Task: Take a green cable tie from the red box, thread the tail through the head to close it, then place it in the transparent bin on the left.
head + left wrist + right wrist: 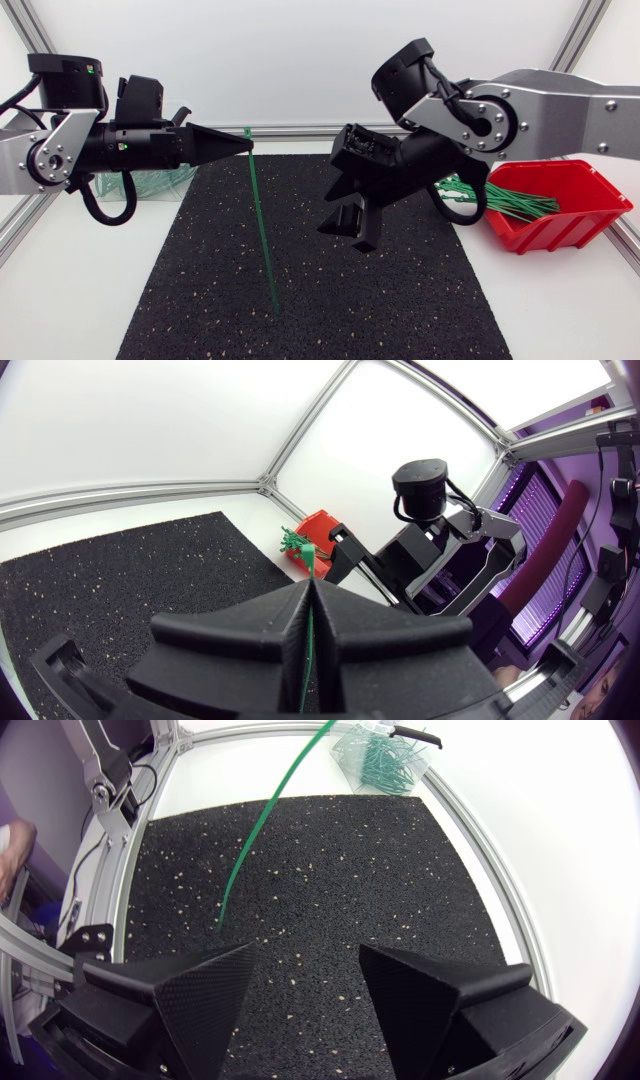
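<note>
Left matte black gripper (244, 143) clamped a slim green plastic cable tie (262, 225), tail dangling free. Right gripper (353, 228) hung open nearby, likely to catch it.

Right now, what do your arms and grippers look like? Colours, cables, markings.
Silver-grey flat links on the left arm and right arm, with matte black joints and wrist housings. A black cable loops under each wrist. A small green light shows on the left arm's top joint. The left gripper and right gripper are matte black, with broad wedge-shaped fingers.
</note>
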